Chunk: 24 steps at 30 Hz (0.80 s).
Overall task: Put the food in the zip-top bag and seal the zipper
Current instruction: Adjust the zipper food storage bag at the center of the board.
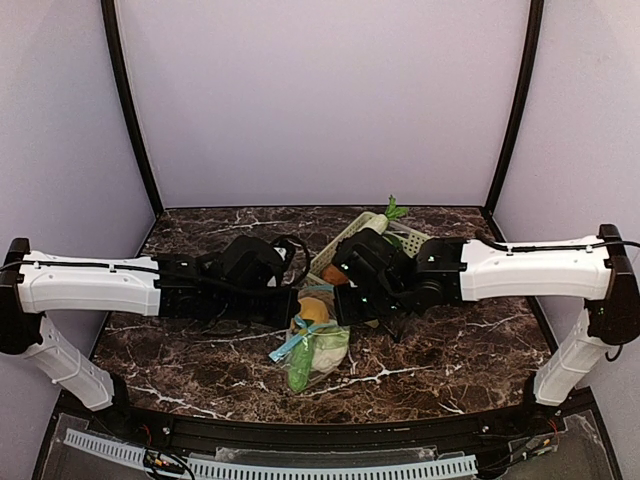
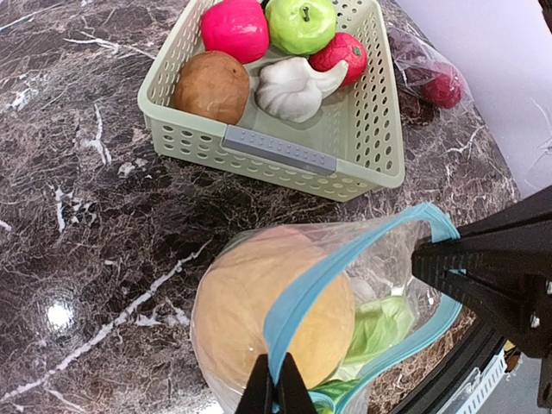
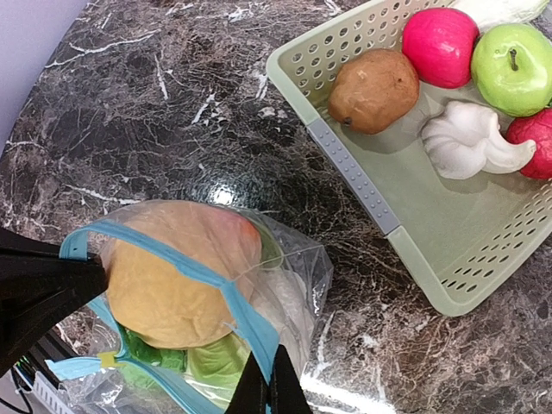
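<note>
The clear zip-top bag (image 1: 318, 350) lies between both arms, its blue zipper strip (image 2: 345, 259) open in a loop. Inside it show a round orange food (image 2: 259, 302), a green leafy piece (image 2: 379, 332) and something white (image 3: 285, 302). My left gripper (image 2: 277, 385) is shut on the zipper strip at its near end. The right gripper (image 3: 270, 385) is shut on the same blue strip (image 3: 250, 319) at the bag's other side. More food sits in the basket: a pink-red fruit (image 2: 235, 28), a green apple (image 2: 302, 23), a brown one (image 2: 212, 86), a white garlic (image 2: 293, 88) and a small red piece (image 2: 341, 53).
The pale green lattice basket (image 2: 276, 151) stands just behind the bag on the dark marble table (image 2: 78, 216). A white radish with green leaves (image 1: 385, 215) sticks out at its far end. A small clear bag with something red (image 2: 440, 82) lies beside the basket near the wall.
</note>
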Motion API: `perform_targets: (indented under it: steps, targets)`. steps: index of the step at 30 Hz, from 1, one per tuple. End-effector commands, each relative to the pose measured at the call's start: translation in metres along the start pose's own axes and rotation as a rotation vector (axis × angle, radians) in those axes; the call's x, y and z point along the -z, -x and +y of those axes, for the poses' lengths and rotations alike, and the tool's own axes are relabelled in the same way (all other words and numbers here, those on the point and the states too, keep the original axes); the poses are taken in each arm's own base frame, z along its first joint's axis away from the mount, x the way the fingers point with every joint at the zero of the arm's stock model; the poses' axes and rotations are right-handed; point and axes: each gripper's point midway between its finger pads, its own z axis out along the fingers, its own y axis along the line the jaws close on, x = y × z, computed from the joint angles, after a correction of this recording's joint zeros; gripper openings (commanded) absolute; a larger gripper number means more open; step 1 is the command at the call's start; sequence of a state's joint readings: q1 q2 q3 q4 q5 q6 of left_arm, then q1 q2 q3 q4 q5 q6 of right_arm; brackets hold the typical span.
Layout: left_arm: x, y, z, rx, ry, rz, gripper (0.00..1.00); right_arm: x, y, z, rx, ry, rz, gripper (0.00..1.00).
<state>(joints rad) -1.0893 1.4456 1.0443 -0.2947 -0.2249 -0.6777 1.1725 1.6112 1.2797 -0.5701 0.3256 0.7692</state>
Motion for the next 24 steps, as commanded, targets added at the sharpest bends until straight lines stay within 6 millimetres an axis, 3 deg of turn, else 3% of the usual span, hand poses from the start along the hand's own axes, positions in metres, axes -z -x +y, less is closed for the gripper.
perform_targets:
  steps: [1, 9, 13, 17, 18, 22, 24]
  targets:
    - [0.012, -0.007, 0.001, -0.053, -0.037, 0.038, 0.01, 0.004, 0.006, -0.017, -0.001, -0.06, -0.019, 0.0]
    - [0.022, -0.017, 0.002, -0.178, -0.13, 0.12, 0.01, 0.004, 0.005, -0.046, -0.013, -0.083, 0.012, 0.0]
    - [0.028, -0.017, -0.001, -0.209, -0.177, 0.13, 0.01, 0.005, 0.004, -0.045, 0.0, -0.071, 0.015, 0.0]
    - [0.029, -0.016, -0.014, -0.204, -0.256, 0.124, 0.01, 0.008, 0.007, -0.03, 0.036, 0.002, 0.03, 0.0]
    - [0.029, -0.015, -0.015, -0.189, -0.264, 0.122, 0.01, 0.012, 0.009, -0.024, 0.047, 0.03, 0.031, 0.05]
    - [0.023, -0.014, -0.018, -0.11, -0.282, 0.115, 0.01, 0.039, 0.022, 0.002, 0.061, 0.154, -0.003, 0.47]
    - [0.022, -0.009, -0.021, -0.065, -0.299, 0.092, 0.01, 0.054, 0.028, 0.011, 0.058, 0.2, -0.032, 0.55]
